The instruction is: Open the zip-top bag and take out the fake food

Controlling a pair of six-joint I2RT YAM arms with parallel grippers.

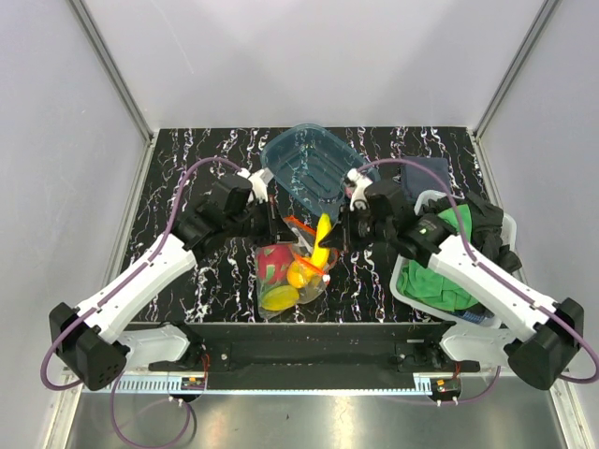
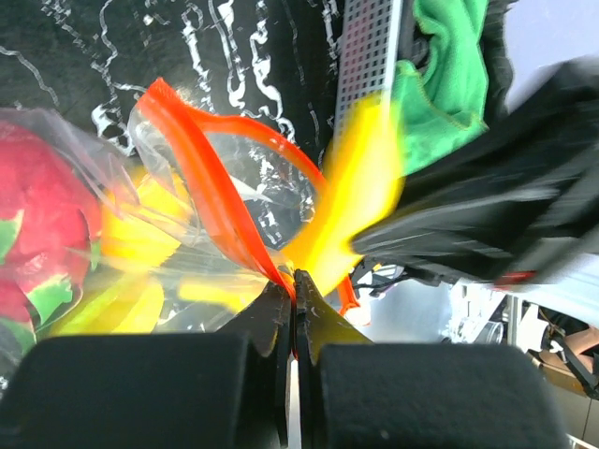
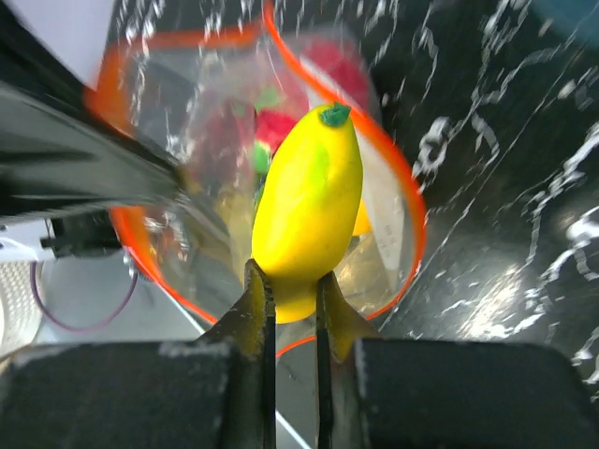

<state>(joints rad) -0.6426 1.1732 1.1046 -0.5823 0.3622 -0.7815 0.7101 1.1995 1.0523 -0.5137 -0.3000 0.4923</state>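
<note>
Pinching smooth yellow banana [image 3: 307, 220], crinkly clear bag [image 1: 281, 276], looped orange zip [image 2: 201, 170]

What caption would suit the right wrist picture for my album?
Right fingers pinch the yellow toy banana at the open, orange-rimmed mouth of the zip-top bag, red fruit inside.

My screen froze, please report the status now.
Left gripper shut on zip-top bag strip. Right gripper shut on banana at bag mouth. Other fruits inside. Nothing in the way.
</note>
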